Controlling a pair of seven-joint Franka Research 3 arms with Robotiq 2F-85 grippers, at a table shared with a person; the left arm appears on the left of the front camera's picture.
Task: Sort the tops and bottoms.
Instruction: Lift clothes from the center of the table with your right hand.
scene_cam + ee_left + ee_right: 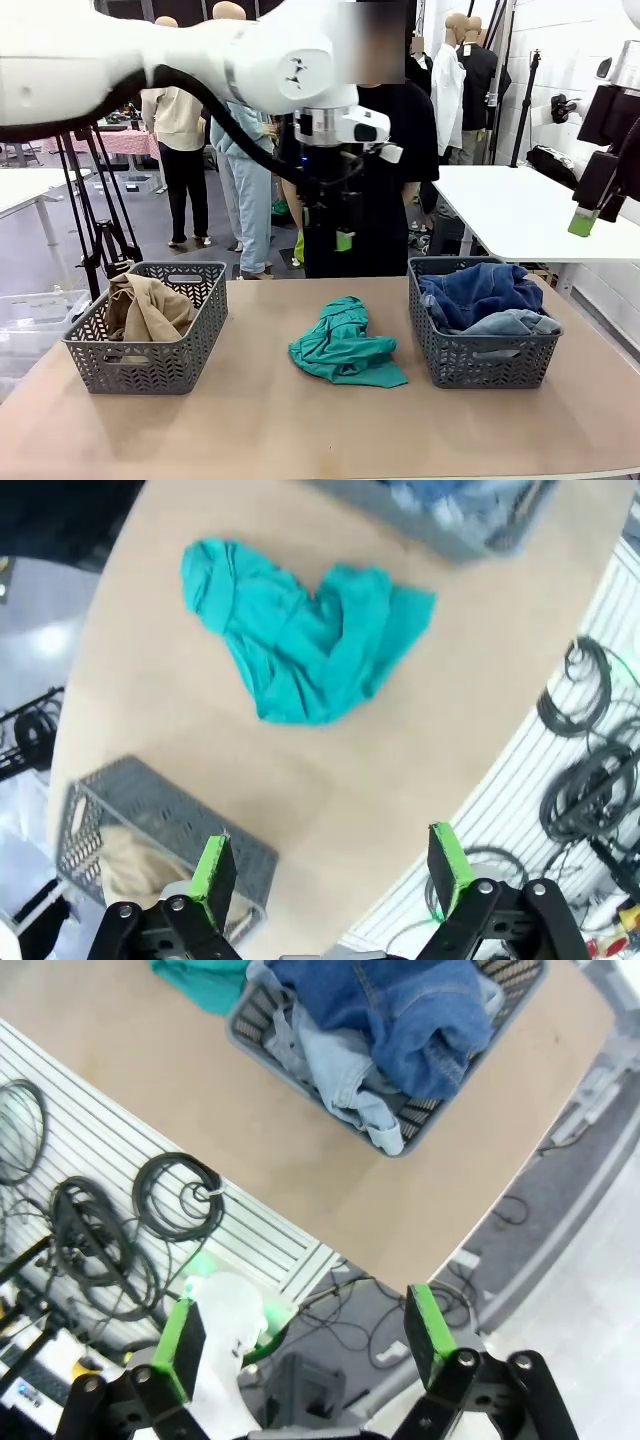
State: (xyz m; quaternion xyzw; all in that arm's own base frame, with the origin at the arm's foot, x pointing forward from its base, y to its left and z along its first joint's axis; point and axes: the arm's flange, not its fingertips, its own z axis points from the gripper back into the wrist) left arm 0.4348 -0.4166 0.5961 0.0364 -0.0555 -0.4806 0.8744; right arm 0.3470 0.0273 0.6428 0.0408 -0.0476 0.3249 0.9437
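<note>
On the table (pixel 300 430), the near edge and its two near corners are bare wood. Farther in, about midway between the near and far edges, three things stand in a row. Toward the left edge sits a grey basket (pixel 95 365) holding the tan-beige top (pixel 148 308), crumpled and rising a little above the rim. At the middle lies the teal-green tee (pixel 346 345), bunched in a heap flat on the tabletop, apart from both baskets, nearer the right one. Toward the right edge a second grey basket (pixel 480 362) holds the bottoms: the darker blue denim (pixel 480 288) on top, the pale light-blue denim (pixel 510 322) below it and spilling at the front of the basket.

Over the far edge, above the tee, the left gripper (pixel 325 238) hangs in the air with its jaws spread wide, holding nothing; its wrist view looks down on the tee. The right gripper (pixel 598 215) is raised beyond the right edge, high up and off to the side of the right basket, jaws also wide apart and empty.

Behind the far edge a person in black (pixel 400 180) stands at the table.
</note>
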